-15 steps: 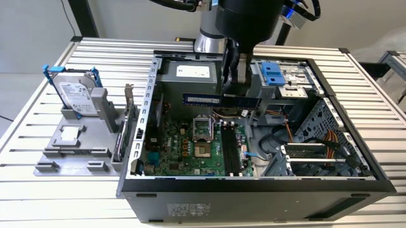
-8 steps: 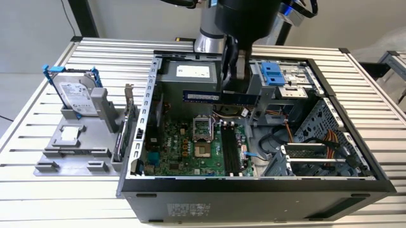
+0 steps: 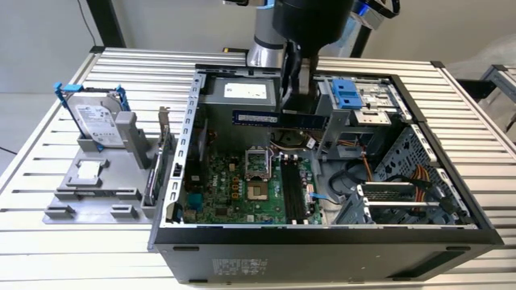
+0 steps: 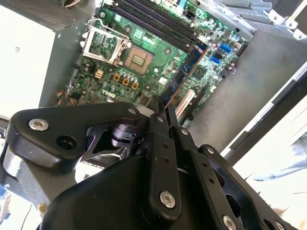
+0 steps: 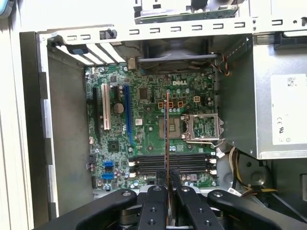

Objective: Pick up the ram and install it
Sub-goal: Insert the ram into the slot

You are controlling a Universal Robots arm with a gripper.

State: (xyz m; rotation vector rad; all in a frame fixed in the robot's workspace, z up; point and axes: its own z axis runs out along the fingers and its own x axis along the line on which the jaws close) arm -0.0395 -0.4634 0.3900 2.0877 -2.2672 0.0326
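Here the claw (image 5: 167, 176) pinches the ram (image 3: 278, 118) above the motherboard (image 3: 241, 181).

Exterior view high — both wrist views share motherboard (image 5: 144, 103).

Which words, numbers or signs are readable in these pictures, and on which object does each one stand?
Nothing is quoted here; nearly all the print is too small to read.
ram: small white label, too small to read.
hard drive: white label, too small to read.
power supply: white label, too small to read.
motherboard: white maker's logo, left unquoted; component marks too small to read.
computer case: sticker on outer wall, too small to read.
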